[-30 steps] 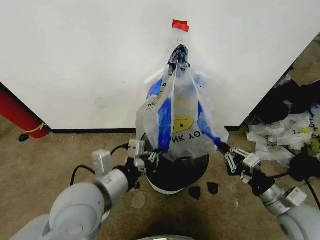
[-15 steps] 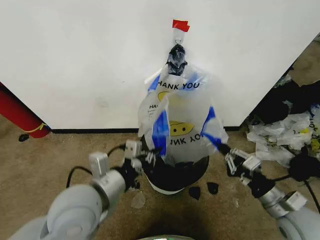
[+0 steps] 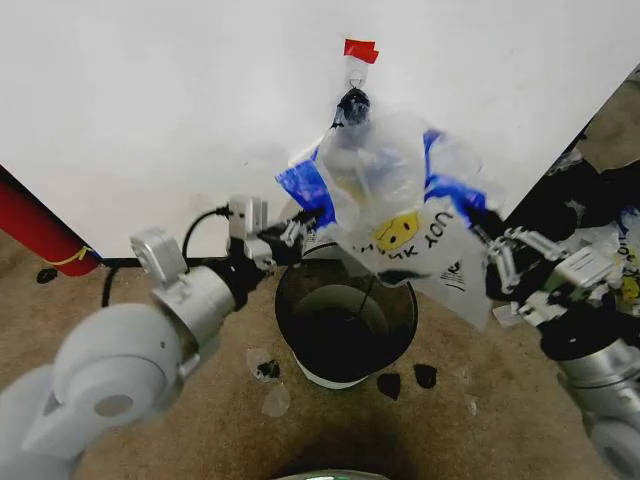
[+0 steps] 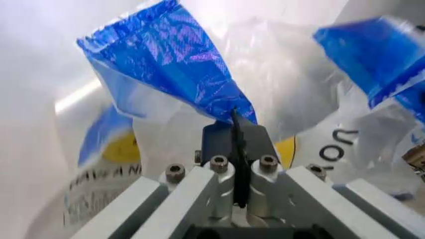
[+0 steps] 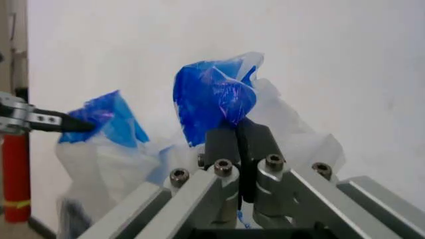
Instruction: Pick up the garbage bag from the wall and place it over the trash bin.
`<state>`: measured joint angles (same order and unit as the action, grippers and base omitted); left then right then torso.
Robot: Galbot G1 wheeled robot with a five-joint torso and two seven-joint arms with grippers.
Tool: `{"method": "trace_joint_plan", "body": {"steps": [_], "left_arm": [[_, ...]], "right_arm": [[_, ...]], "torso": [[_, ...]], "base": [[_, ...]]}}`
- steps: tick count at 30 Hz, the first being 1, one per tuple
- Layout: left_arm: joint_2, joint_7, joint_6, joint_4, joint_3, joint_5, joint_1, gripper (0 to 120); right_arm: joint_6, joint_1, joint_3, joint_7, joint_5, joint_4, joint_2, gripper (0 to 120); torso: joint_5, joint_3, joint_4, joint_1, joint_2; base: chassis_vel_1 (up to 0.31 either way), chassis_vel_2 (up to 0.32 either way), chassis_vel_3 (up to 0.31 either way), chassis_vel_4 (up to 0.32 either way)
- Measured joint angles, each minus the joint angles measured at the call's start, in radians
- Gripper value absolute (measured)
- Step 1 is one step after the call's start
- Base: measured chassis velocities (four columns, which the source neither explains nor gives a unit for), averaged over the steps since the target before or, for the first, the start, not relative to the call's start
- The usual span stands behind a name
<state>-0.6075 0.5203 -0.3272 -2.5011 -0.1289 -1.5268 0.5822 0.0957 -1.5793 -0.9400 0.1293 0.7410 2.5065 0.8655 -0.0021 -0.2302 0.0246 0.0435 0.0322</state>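
Note:
The garbage bag, translucent white with a yellow smiley and blue tape patches, is stretched out in front of the wall, above the trash bin. Its top sits at the black knot under the red tape. My left gripper is shut on a blue patch at the bag's left corner. At the right corner my right gripper is shut on another blue patch. Both hold their corners above the bin's rim. The left gripper also appears in the right wrist view.
A red cylinder leans at the far left by the black baseboard. A heap of white and dark bags lies at the right. Small black scraps sit on the brown carpet in front of the bin.
Both grippers have risen from beside the bin's rim and moved apart, lifting the bag's lower corners. The bag now spreads wide above the bin instead of hanging down.

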Motion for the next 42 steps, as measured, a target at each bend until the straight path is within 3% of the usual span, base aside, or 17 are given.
{"method": "trace_joint_plan", "body": {"steps": [2, 7, 12, 16, 17, 24, 31, 37, 42], "left_arm": [[0.014, 0.002, 0.004, 0.0, -0.002, -0.027, -0.03, 0], [0.09, 0.013, 0.017, 0.0, -0.024, -0.189, -0.234, 0], [0.13, 0.014, 0.026, 0.0, -0.07, -0.264, -0.333, 0], [0.186, 0.027, 0.03, -0.002, -0.121, -0.397, -0.451, 0], [0.186, 0.027, 0.03, -0.002, -0.121, -0.397, -0.451, 0], [0.307, 0.027, 0.026, -0.002, -0.19, -0.591, -0.538, 0], [0.391, 0.06, -0.008, -0.001, -0.187, -0.663, -0.608, 0], [0.403, 0.086, -0.017, -0.001, -0.18, -0.698, -0.64, 0], [0.386, 0.106, -0.022, 0.0, -0.311, -0.675, -0.433, 0]], "right_arm": [[-0.006, 0.003, -0.016, -0.007, 0.04, 0.0, -0.01, 0], [-0.031, 0.024, -0.106, -0.031, 0.28, 0.0, -0.05, 0], [-0.052, 0.043, -0.158, -0.055, 0.407, -0.002, -0.074, 0], [-0.092, 0.069, -0.238, -0.097, 0.646, -0.003, -0.138, 0], [-0.092, 0.069, -0.238, -0.097, 0.646, -0.003, -0.138, 0], [-0.169, 0.056, -0.497, -0.133, 1.181, -0.004, -0.277, 0], [-0.187, 0.063, -0.493, -0.153, 1.324, -0.004, -0.339, 0], [-0.211, 0.065, -0.454, -0.16, 1.334, -0.005, -0.33, 0], [-0.229, 0.067, -0.335, -0.159, 1.249, -0.006, -0.274, 0]], "torso": [[0.0001, 0.0, 0.0001, 0.0, 0.0], [0.0, 0.0, 0.0001, 0.0, 0.0], [0.0002, 0.0, 0.0003, 0.0, 0.0], [0.0, 0.0, -0.0001, 0.0, 0.0], [0.0, 0.0, -0.0001, 0.0, 0.0], [-0.0003, 0.0, 0.0, 0.0, 0.0], [-0.0001, 0.0, -0.0001, 0.0, 0.0], [0.0, 0.0, 0.0001, 0.0, 0.0], [0.0002, 0.0, 0.0002, 0.0, 0.0]], "base": [[0.0, 0.0, 0.0, 0.0], [0.0, 0.0, 0.0, 0.0], [0.0, 0.0, 0.0, 0.0], [0.0, 0.0, 0.0, 0.0], [0.0, 0.0, 0.0, 0.0], [0.0, 0.0, 0.0, 0.0], [0.0, 0.0, 0.0, 0.0], [0.0, 0.0, 0.0, 0.0], [0.0, 0.0, 0.0, 0.0]]}}
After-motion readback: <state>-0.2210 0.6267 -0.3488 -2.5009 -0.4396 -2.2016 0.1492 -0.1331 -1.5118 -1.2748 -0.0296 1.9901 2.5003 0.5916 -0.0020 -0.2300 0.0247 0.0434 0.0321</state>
